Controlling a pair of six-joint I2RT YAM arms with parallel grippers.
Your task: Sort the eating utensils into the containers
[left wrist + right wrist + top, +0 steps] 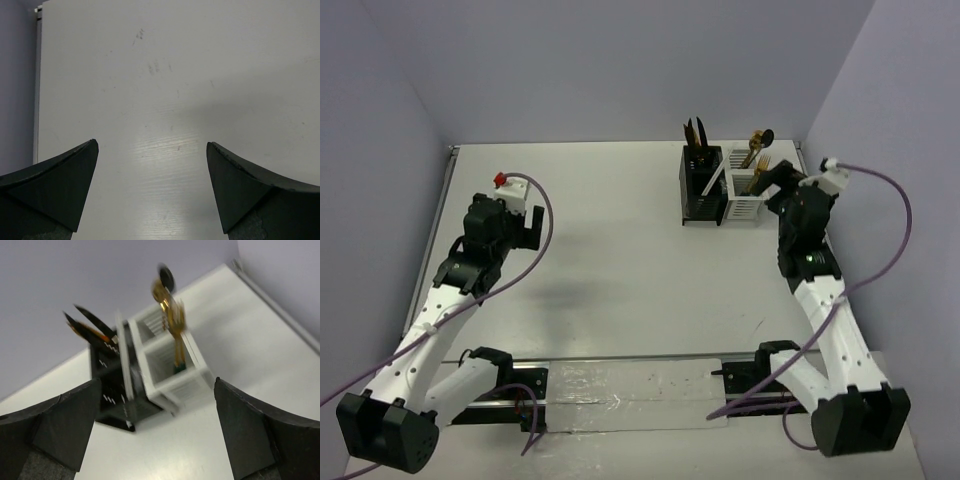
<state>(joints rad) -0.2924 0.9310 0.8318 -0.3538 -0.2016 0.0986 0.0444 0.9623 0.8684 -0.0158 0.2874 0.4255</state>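
The black caddy and the white caddy stand joined at the back right of the table. Black and gold knives stick up from the black one, and gold forks and a dark spoon from the white one. A thin white stick leans across their join. My right gripper is open and empty, just right of the white caddy. The right wrist view shows both caddies ahead between its fingers. My left gripper is open and empty over bare table.
Pale walls enclose the table on the left, back and right. A raised rim runs along the left edge. A metal strip lies at the near edge between the arm bases. Purple cables loop beside each arm.
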